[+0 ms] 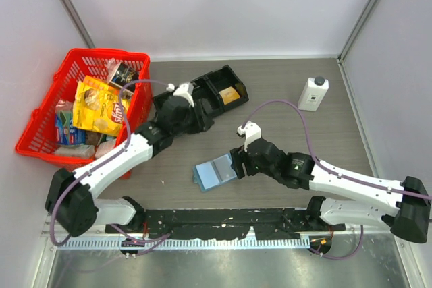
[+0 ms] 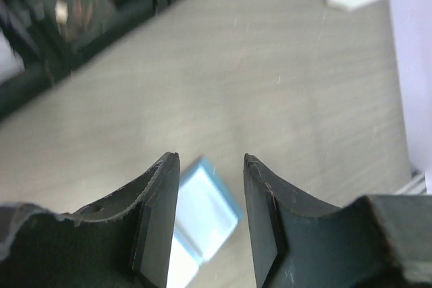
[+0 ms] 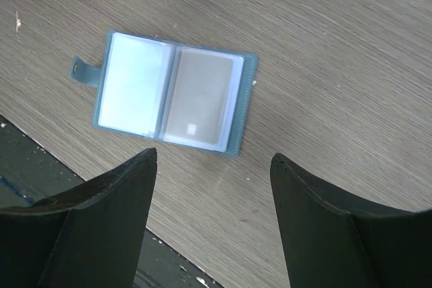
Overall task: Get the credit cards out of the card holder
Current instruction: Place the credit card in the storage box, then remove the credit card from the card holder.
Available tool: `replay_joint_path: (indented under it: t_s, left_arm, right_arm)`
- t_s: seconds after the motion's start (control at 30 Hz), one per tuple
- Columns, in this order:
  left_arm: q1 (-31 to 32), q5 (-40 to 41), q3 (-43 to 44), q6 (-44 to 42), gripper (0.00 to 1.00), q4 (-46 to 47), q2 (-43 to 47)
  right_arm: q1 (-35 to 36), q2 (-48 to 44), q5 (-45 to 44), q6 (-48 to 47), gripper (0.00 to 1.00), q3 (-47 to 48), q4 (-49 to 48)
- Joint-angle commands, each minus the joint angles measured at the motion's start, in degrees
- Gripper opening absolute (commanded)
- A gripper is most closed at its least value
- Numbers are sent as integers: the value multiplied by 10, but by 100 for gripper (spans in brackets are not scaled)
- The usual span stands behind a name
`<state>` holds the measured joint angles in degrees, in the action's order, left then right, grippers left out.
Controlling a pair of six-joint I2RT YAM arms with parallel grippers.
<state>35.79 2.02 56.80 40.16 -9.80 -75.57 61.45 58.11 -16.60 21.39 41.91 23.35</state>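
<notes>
Red plastic mesh marks the basket (image 1: 42,125) at the far left of the desk (image 1: 283,75), and just right of it the left pincer (image 2: 211,163) is held spread and empty by the black tray (image 1: 217,96). Nearer, toward the middle, the light-blue card holder (image 3: 172,99) is laid open flat on the desk, with the credit cards (image 3: 202,99) tucked inside its two halves. At its right edge the right pincer (image 3: 214,161) is held spread, nothing gripped, and a white bottle (image 1: 314,94) is stood far right.

A robotics test cell: plain white panel walls (image 1: 223,5) and grey metal corner posts (image 1: 67,3) box in a wood-grain desk (image 1: 270,79).
</notes>
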Motion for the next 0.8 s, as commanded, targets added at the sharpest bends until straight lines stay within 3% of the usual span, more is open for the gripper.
replay_joint_path:
  t_s: [0.0, 0.27, 0.47, 0.77]
  left_arm:
    - [40, 17, -91, 66, 45, -52, 85]
    - [96, 17, -203, 155, 38, -51, 176]
    - [124, 1, -230, 164, 28, -18, 145]
    - [134, -17, -264, 146, 19, 13, 68]
  right_arm:
    - [3, 35, 21, 42, 70, 20, -59]
    - [-8, 118, 62, 111, 61, 0, -128]
    - [-28, 164, 65, 146, 47, -32, -195]
    - [-36, 223, 59, 150, 42, -36, -205]
